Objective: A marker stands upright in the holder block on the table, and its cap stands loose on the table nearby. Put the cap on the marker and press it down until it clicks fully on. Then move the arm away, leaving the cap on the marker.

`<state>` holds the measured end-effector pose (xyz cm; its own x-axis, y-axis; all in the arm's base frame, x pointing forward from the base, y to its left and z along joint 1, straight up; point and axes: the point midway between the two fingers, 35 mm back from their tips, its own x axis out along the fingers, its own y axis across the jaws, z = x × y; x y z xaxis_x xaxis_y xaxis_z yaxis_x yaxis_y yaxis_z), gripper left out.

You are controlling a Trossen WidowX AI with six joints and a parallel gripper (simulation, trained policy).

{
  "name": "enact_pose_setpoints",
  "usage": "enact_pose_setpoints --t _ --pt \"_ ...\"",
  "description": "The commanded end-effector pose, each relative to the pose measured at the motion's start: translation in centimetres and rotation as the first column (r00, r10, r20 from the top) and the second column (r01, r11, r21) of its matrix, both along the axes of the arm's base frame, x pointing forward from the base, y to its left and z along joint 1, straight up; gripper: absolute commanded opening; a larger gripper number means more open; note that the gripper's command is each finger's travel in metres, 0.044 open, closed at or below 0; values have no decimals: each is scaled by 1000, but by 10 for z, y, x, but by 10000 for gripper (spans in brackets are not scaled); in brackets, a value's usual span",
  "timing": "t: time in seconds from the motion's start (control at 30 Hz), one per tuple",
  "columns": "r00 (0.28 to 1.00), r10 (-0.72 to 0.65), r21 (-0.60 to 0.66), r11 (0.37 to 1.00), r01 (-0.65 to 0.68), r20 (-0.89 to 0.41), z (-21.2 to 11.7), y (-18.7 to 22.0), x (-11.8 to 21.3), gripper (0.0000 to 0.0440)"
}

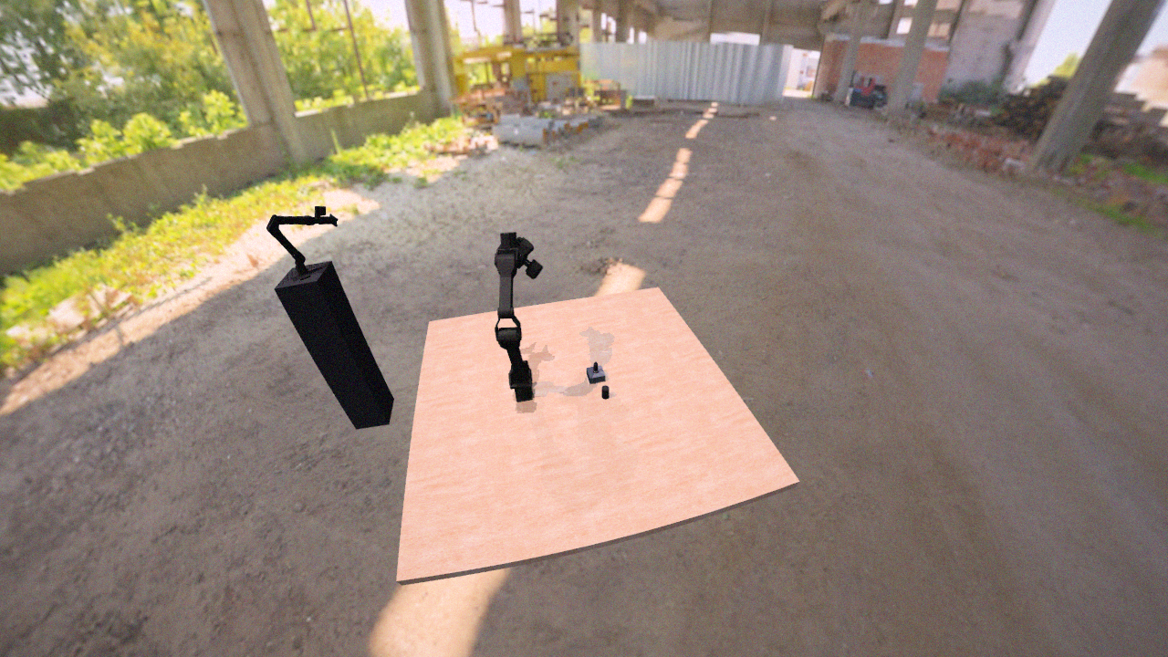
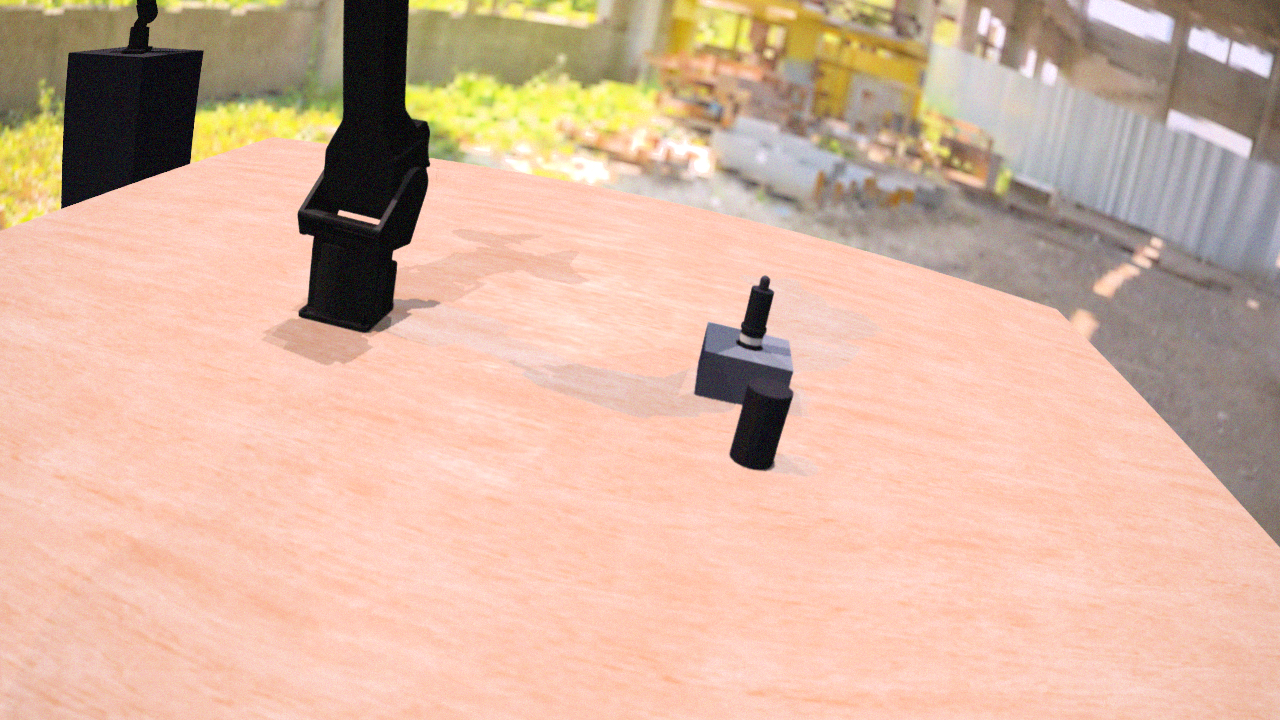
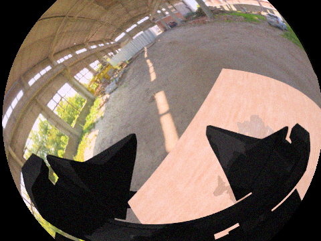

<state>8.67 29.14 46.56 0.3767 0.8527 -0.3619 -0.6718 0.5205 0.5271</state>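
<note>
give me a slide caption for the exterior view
Black cap standing on the table, in front of the marker upright in its holder block.

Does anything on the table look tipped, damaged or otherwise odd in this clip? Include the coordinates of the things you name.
Nothing stands out: the cap (image 1: pixel 605 391) (image 2: pixel 761 425) stands upright beside the holder block (image 1: pixel 596 376) (image 2: pixel 742 368), and the marker (image 1: pixel 596 367) (image 2: pixel 757 308) is upright in it, uncapped, with no visible damage.
</note>
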Motion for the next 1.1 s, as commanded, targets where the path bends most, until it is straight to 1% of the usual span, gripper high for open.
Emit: enact_pose_setpoints --t 0.0,0.53,1.07 --pt "999 -25 -17 1000 25 -37 -7 -1 7 334" --pt "978 -154 -95 985 141 -143 -31 -12 38 335" --pt "925 -306 -190 945 266 -226 -58 -31 74 335"
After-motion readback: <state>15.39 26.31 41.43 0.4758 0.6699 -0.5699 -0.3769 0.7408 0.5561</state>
